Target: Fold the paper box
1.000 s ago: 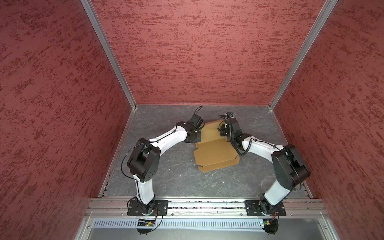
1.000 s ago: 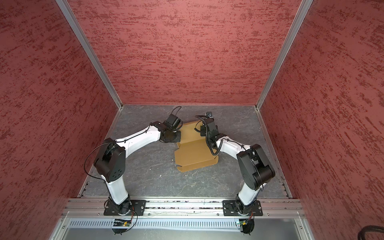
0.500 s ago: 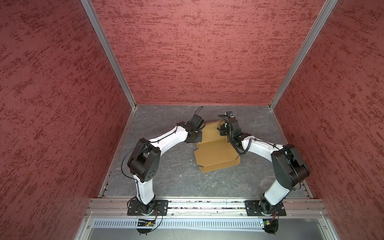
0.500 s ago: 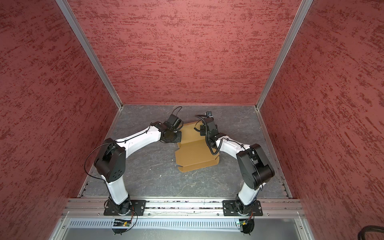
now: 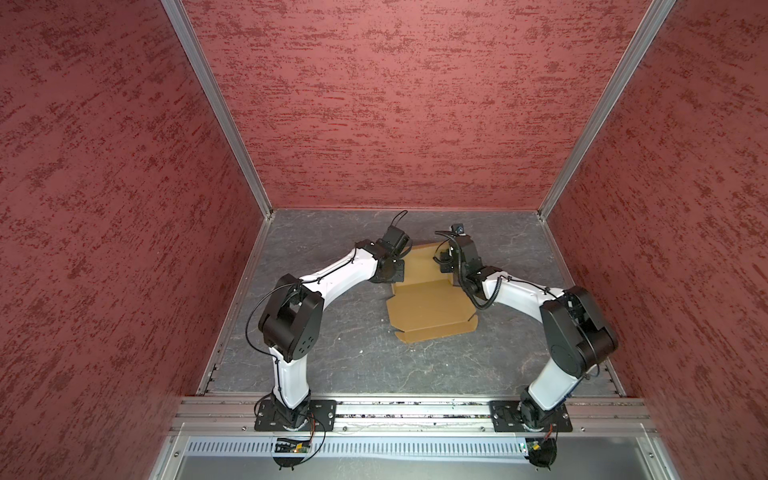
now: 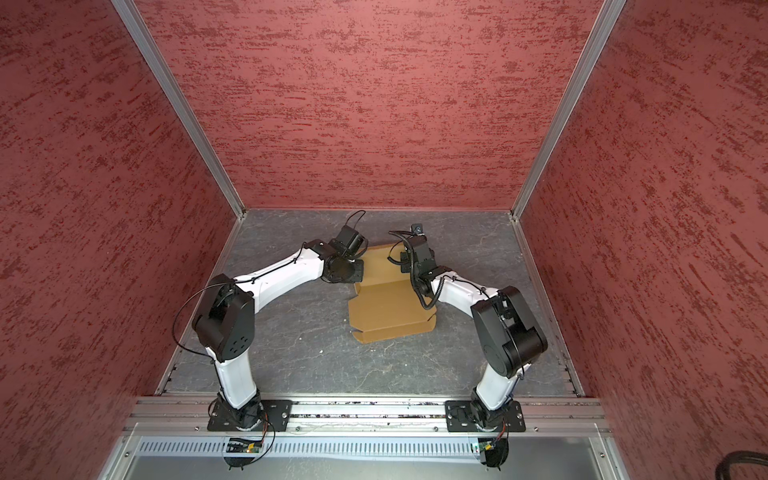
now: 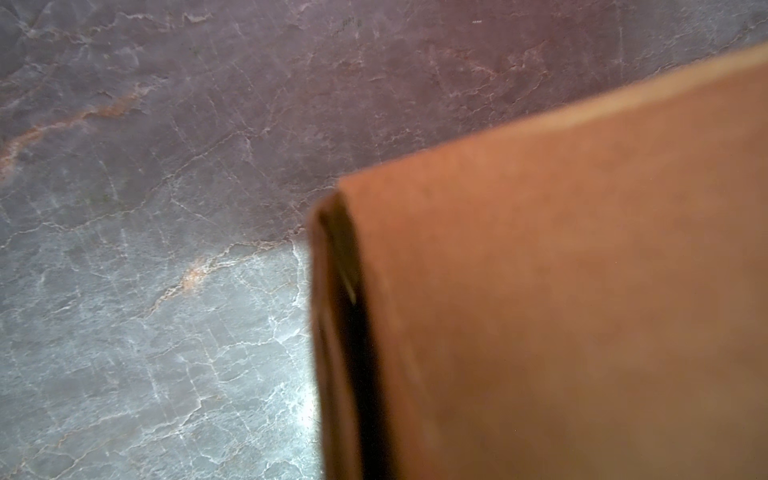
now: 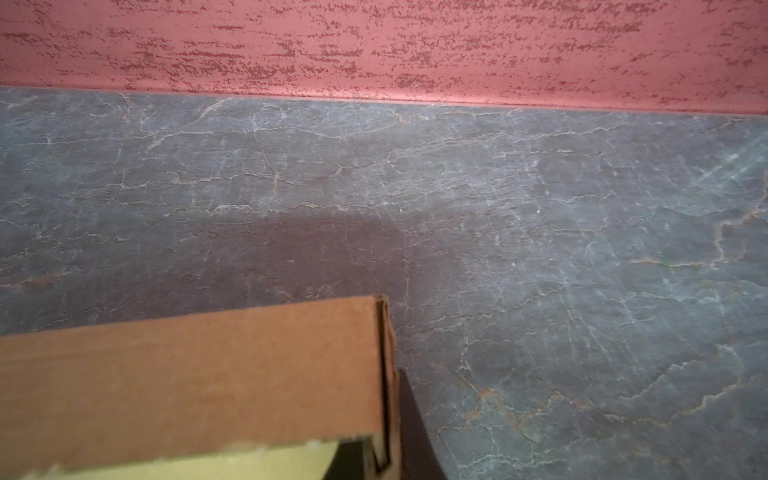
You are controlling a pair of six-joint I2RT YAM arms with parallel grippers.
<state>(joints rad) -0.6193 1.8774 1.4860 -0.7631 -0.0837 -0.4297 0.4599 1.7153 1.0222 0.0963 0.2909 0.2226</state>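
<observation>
Half-built paper box pinched at both side walls on the grey table.

Lying mid-table, a little toward the far side: near panel and front flap flat toward the arm bases, far part raised into a shallow tray. Flanked by both arms, probably to keep the side walls upright for the next fold. Left hand pressed together on the tray's left wall, one dark finger tight against blurred cardboard. Right hand likewise pinching the right wall near its far corner, finger just outside the doubled edge. Roughly midway by the look of it, with the flat panel not yet folded over.
</observation>
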